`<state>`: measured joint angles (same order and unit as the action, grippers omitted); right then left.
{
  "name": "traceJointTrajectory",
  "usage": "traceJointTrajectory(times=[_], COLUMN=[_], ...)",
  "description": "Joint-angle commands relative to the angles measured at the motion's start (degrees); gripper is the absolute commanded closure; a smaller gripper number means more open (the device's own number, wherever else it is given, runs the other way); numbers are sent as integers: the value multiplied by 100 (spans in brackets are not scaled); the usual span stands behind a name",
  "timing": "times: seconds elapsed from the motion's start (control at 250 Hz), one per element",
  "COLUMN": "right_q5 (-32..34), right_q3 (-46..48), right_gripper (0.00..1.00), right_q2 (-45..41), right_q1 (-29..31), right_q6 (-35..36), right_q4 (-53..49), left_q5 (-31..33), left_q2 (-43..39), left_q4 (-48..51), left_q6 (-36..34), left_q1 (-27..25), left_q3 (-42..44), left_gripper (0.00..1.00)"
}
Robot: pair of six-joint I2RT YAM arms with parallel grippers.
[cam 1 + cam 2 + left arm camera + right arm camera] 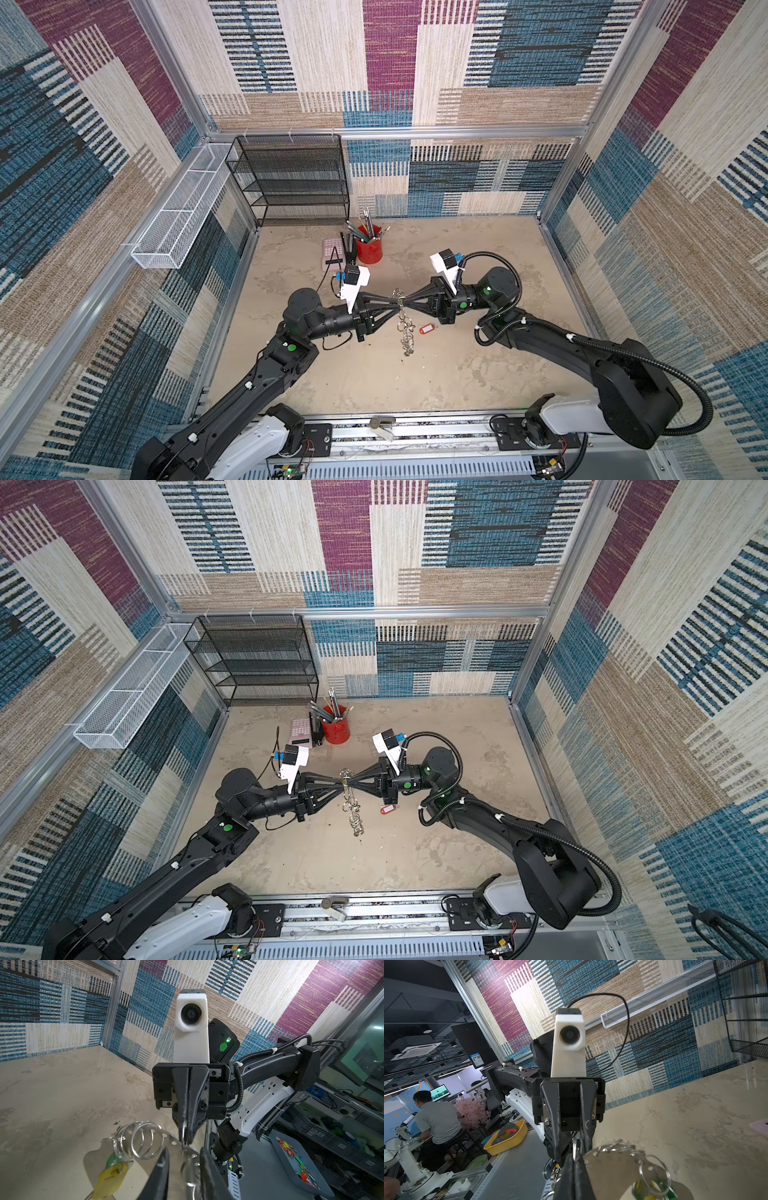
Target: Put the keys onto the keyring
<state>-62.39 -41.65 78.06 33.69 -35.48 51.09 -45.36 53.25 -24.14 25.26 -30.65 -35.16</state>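
Near, mid-surface (415, 374): keyring (406, 332) raised, yellow tag (110, 1177) and green tag (113, 1161) hanging from its rings. Red-tagged key (425, 329) loose just beside it on right arm's side, unobstructed. Right end effector (405, 301) clenched on split ring. Left end effector (396, 306) jaws slightly apart, straddling neighbouring ring; the two meet head-on, hiding band's middle. Behind: pink calculator (332, 249), red pen cup (369, 251), black mesh shelf (291, 183).

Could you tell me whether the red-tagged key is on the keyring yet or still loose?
Still loose: in a top view the red-tagged key lies on the table, with a gap between it and the keyring.
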Motion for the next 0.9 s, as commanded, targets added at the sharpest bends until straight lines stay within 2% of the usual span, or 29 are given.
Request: traceJointTrajectory(times=[0.0, 0.692, 0.896], right_q5=[13, -32, -34], right_q3=[-44, 16, 25], right_gripper=[100, 100, 100], right_q2=[-34, -31, -11], right_q1=[6, 6, 15], right_q6=[-72, 78, 104], right_q4=[234, 65, 81], left_q5=[-87, 155, 159], left_q2=[42, 353, 445], left_q4=[-122, -159, -180], left_q6=[-12, 176, 262], left_q1=[-18, -107, -107], left_q3=[-95, -211, -263], left_gripper=[76, 94, 90])
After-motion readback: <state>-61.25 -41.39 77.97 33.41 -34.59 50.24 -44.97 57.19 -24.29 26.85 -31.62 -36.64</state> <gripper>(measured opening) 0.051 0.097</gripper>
